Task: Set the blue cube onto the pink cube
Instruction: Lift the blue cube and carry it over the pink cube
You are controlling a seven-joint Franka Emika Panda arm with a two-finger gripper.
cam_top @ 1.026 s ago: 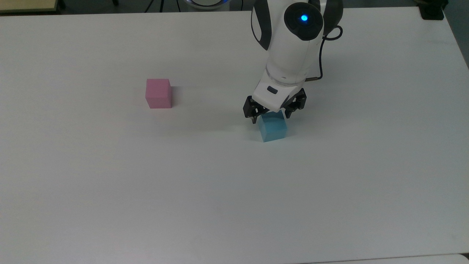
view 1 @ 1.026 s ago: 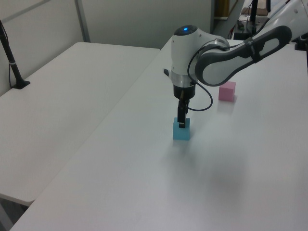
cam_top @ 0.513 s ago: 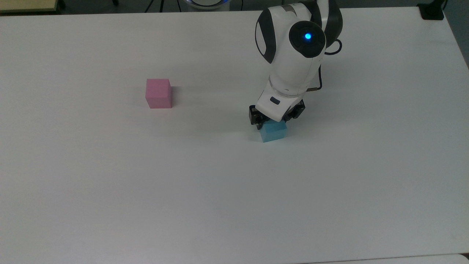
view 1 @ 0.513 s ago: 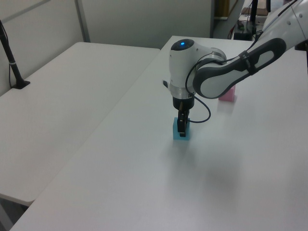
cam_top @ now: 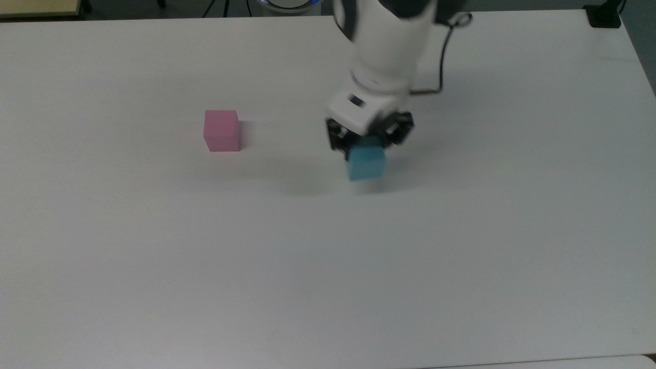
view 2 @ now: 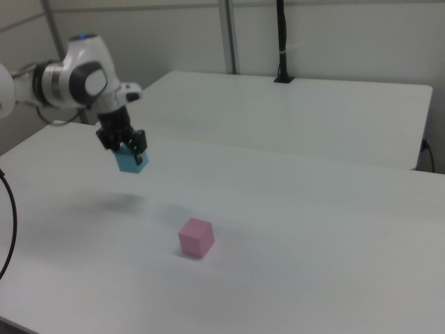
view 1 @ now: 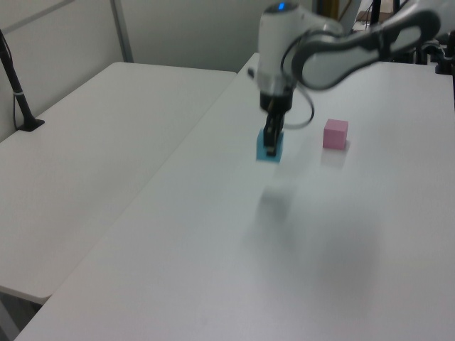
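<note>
The blue cube (cam_top: 366, 163) is up off the counter (cam_top: 307, 266), hanging in the air with a soft shadow on the white surface below it. The pincer (cam_top: 368, 139) has it clamped, black fingers closed against two opposite sides of the cube's upper part, and the lower half of the cube pokes out beneath them. In the right view the cube (view 2: 131, 160) sits slightly tilted in the grip (view 2: 123, 141), clear of the surface. In the left view the fingers (view 1: 271, 137) point straight down onto the cube (view 1: 269, 147).

The pink cube (cam_top: 222, 130) sits flat on the counter, well apart from the blue one, off toward the top view's left. In the right view the pink cube (view 2: 196, 237) lies nearer the camera and to the right view's right of the lifted cube. In the left view it (view 1: 335, 133) rests further back, to the left view's right of the pincer.

The white arm (cam_top: 387, 46) reaches in from the counter's far edge in the top view, a black cable (cam_top: 442, 56) looping beside it.
</note>
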